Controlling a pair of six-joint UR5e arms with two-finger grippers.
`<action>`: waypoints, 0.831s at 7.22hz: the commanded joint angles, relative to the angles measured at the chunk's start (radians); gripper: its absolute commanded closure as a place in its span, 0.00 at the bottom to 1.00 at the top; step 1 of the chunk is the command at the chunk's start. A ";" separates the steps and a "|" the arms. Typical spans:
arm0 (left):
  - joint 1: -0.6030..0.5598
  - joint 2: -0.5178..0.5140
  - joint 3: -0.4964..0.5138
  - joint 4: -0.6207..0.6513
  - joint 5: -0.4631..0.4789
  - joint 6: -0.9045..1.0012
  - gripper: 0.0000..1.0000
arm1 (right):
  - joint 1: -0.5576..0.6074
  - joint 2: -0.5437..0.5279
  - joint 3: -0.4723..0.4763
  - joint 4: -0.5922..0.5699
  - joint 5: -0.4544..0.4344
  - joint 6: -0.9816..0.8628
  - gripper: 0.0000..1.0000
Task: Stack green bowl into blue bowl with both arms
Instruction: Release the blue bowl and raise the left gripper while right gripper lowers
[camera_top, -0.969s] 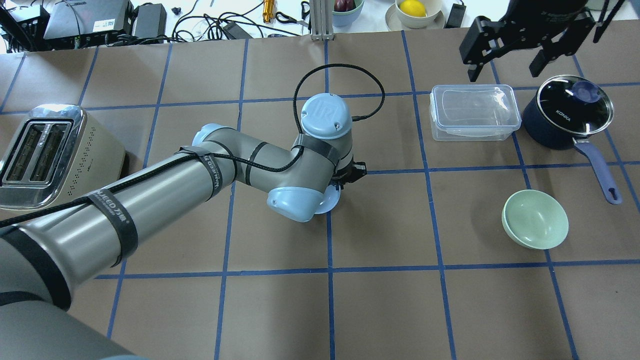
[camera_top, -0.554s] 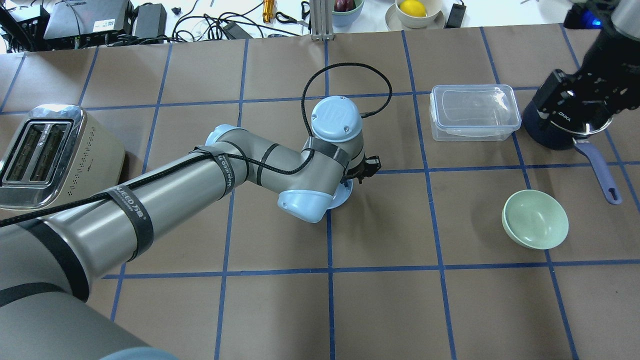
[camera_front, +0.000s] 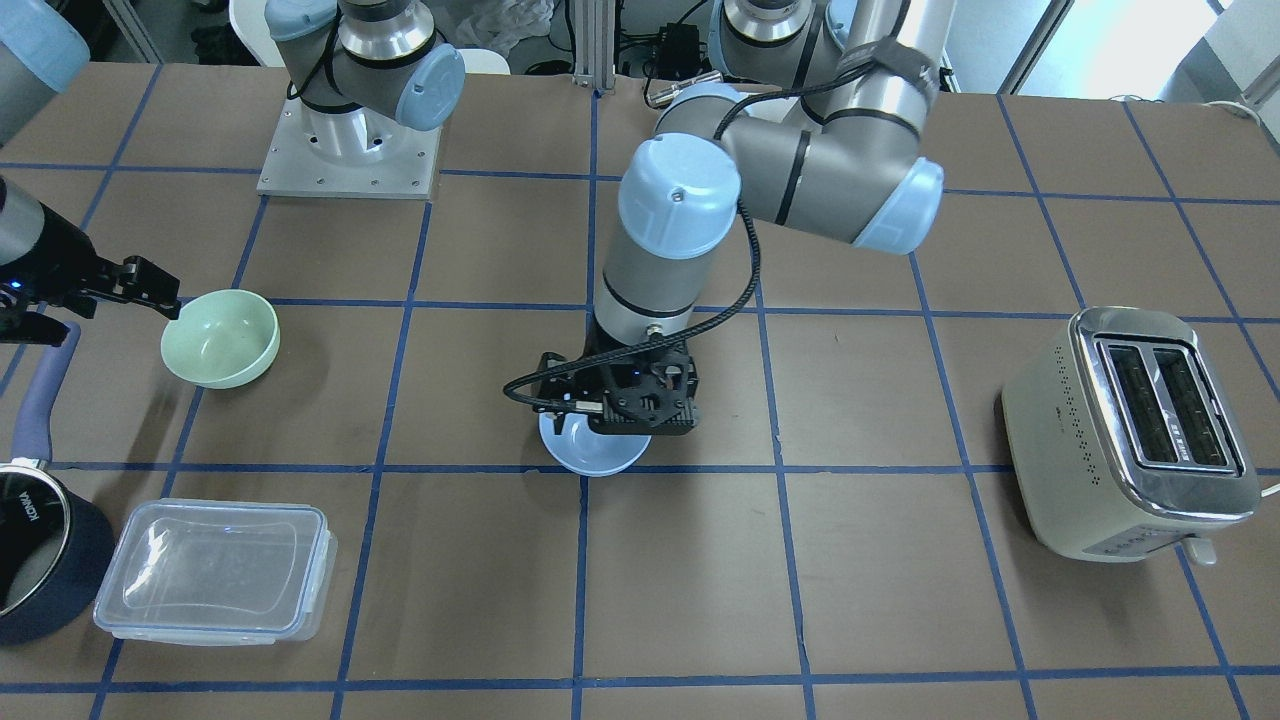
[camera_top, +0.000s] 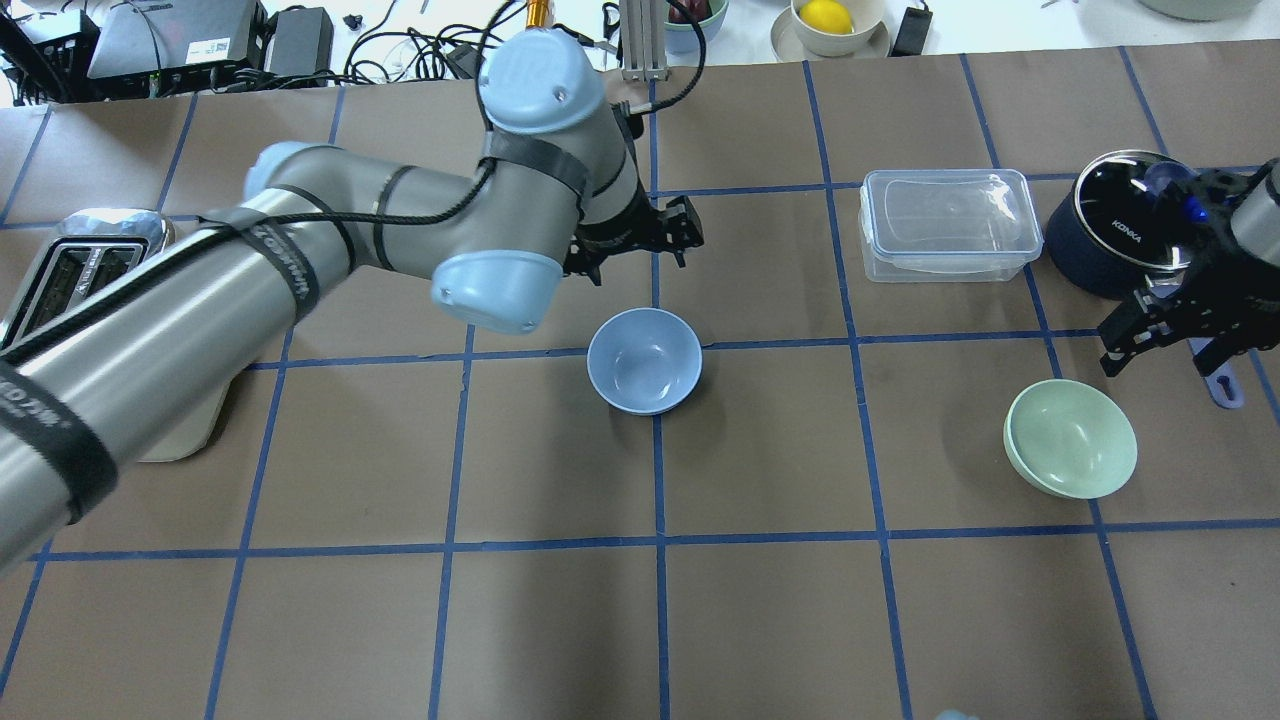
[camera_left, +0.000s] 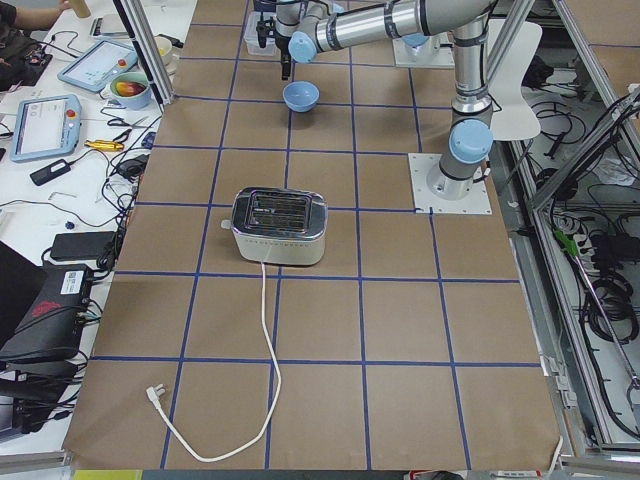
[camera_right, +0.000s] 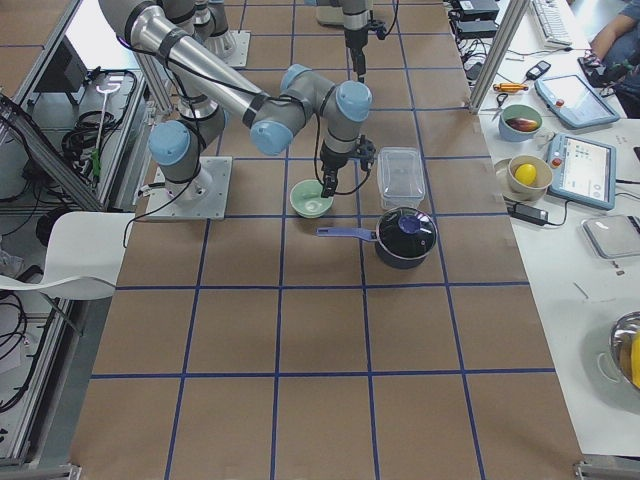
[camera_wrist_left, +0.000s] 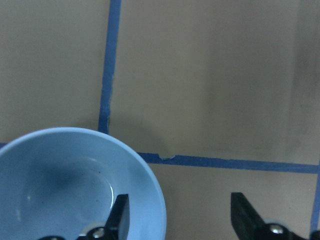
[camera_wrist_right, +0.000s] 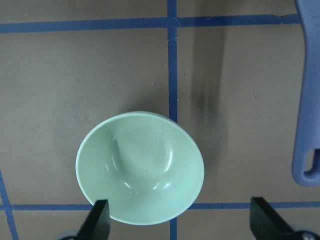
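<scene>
Nearest, the green bowl (camera_top: 1070, 452) sits upright on the table (camera_top: 760, 620), the right gripper (camera_top: 1160, 350) poised just beyond it, jaws spread and empty. The approach looks under way, and next comes pinching its rim. Farther off at centre, the blue bowl (camera_top: 645, 360) waits empty, with the left gripper (camera_top: 640, 248) raised beyond it, jaws likewise spread.

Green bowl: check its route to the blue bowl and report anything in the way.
Nothing visible blocks it: only bare table lies between the green bowl and the blue bowl. The clear container and saucepan sit off that line. The left gripper hangs open over the blue bowl's edge.
</scene>
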 joint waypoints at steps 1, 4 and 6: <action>0.141 0.130 0.096 -0.356 0.095 0.332 0.00 | -0.027 0.054 0.180 -0.274 -0.004 -0.066 0.04; 0.203 0.275 0.210 -0.620 0.088 0.390 0.00 | -0.101 0.094 0.232 -0.361 -0.002 -0.179 0.75; 0.264 0.290 0.205 -0.505 0.098 0.486 0.00 | -0.101 0.088 0.221 -0.337 0.004 -0.154 1.00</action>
